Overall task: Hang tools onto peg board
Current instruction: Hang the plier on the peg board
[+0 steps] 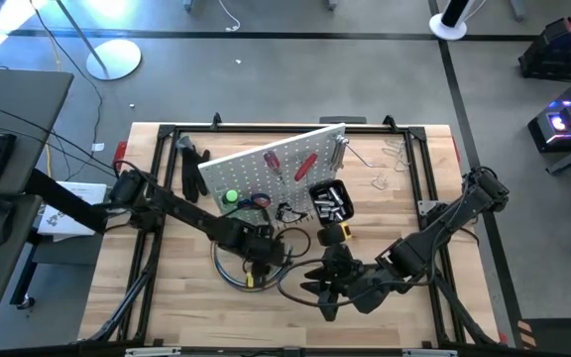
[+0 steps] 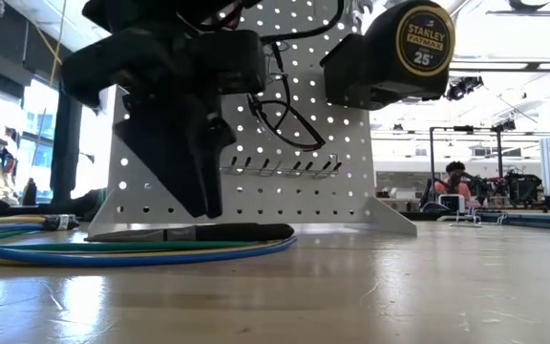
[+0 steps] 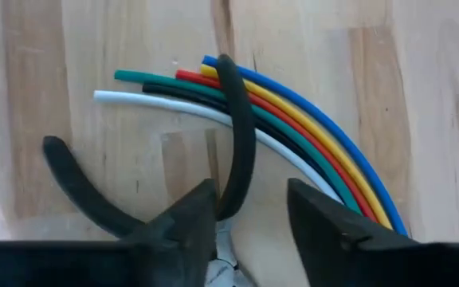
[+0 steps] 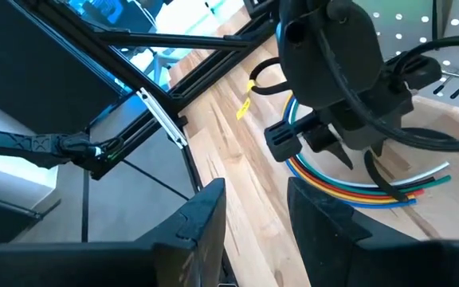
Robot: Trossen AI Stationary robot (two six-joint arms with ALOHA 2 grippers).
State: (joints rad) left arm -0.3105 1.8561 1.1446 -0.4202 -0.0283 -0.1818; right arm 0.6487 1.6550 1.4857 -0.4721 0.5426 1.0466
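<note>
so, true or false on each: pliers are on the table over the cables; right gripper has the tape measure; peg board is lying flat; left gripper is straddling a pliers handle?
1. The black-handled pliers lie on the table across the coloured cables. True.
2. The right gripper holds the tape measure. False: its fingers are open with nothing between them; the tape measure is up at the peg board.
3. The peg board lies flat. False: it stands up on the table.
4. The left gripper is open, with one pliers handle between its fingers. True.
</note>
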